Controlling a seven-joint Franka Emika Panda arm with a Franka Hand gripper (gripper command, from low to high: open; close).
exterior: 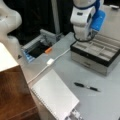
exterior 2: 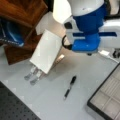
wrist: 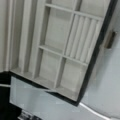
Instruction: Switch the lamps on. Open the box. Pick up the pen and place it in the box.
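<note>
1. The slim black pen (exterior: 87, 86) lies flat on the smooth grey bench (exterior: 105, 100), alone, well apart from the box.
2. The flat white slab (exterior: 53, 96) leans beside it.
3. The box (exterior: 96, 53) stands open, its grey ribbed compartments (wrist: 60, 50) empty.
4. The claw itself is hidden; I cannot tell its state.

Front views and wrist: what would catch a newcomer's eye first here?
The black box stands open at a front view's right, its grey compartments filling the wrist view. The white-and-blue arm hangs over its back edge; the gripper does not show. The pen lies alone on the table below the box.
</note>
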